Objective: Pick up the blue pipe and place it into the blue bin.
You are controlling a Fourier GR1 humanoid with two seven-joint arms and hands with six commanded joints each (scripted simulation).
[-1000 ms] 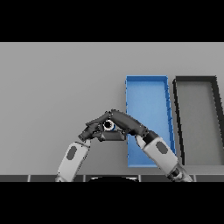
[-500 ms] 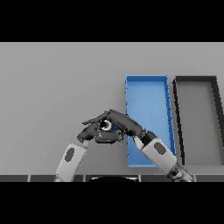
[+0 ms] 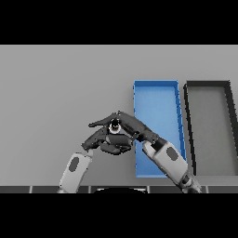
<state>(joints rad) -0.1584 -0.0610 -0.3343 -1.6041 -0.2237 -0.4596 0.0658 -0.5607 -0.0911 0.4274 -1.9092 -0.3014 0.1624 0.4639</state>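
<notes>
2 dark hands meet on the grey table (image 3: 56, 93), just left of the blue bin (image 3: 158, 100). The right hand (image 3: 132, 128) reaches in from the lower right, crossing over the bin's lower left corner, with its fingers stretched to the left and curled down over a small round object (image 3: 114, 126). This object shows a light ring with a dark centre, and it looks like the open end of the pipe, though no blue colour can be seen on it. The thumb and fingers of the right hand seem to pinch it from both sides. The left hand (image 3: 104, 142) lies to the left of and touches the right one; its fingers are bent, but I cannot tell if they hold anything. The round object sits on the table side, outside the bin, close to its left wall. 1 black bin (image 3: 209, 88) stands just right of the blue bin, side by side with it.
</notes>
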